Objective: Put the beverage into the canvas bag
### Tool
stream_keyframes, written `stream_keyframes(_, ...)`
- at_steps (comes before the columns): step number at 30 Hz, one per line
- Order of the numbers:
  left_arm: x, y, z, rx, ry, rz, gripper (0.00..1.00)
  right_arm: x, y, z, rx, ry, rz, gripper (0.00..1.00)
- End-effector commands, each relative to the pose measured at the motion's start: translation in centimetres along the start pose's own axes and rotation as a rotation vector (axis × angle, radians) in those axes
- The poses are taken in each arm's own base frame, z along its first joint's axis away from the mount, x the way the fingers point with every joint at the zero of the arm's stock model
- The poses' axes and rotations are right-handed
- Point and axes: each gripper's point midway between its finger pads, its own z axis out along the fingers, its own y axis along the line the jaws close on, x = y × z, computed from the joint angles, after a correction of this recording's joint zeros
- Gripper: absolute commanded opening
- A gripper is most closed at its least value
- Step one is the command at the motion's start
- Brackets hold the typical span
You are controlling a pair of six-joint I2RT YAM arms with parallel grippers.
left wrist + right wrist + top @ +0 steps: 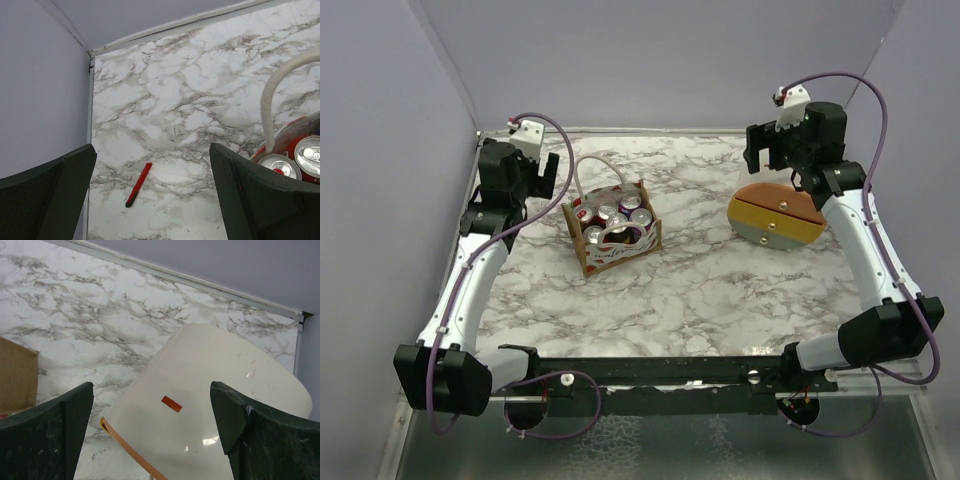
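Note:
The canvas bag (620, 255), tan with a white panel and a white rope handle (582, 172), stands left of the table's middle. Several beverage cans (619, 213) with silver tops stand upright inside it. My left gripper (544, 176) hangs open just left of the bag, holding nothing. In the left wrist view the open gripper (152, 150) frames bare table, with two can tops (279, 165) and the rope handle (272, 107) at the right edge. My right gripper (758, 155) is open and empty at the back right; only a tan corner of the bag (17, 377) shows in its wrist view.
A peach-and-yellow domed container (776, 216) lies at the right, directly under the right gripper (151, 387); its cream side (210, 400) fills the right wrist view. A small red stick (138, 184) lies on the marble near the left wall (40, 100).

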Motion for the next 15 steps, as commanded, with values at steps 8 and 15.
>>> stream_keyframes(8, -4.6, 2.7, -0.3, -0.083, -0.141, -0.044, 0.99, -3.7, -2.2, -2.4, 0.109, -0.134, 0.017, 1.0)
stream_keyframes(15, -5.1, 3.4, -0.3, -0.083, -0.173, -0.08, 0.99, -3.5, -2.4, -2.5, 0.114, -0.136, 0.008, 1.0)
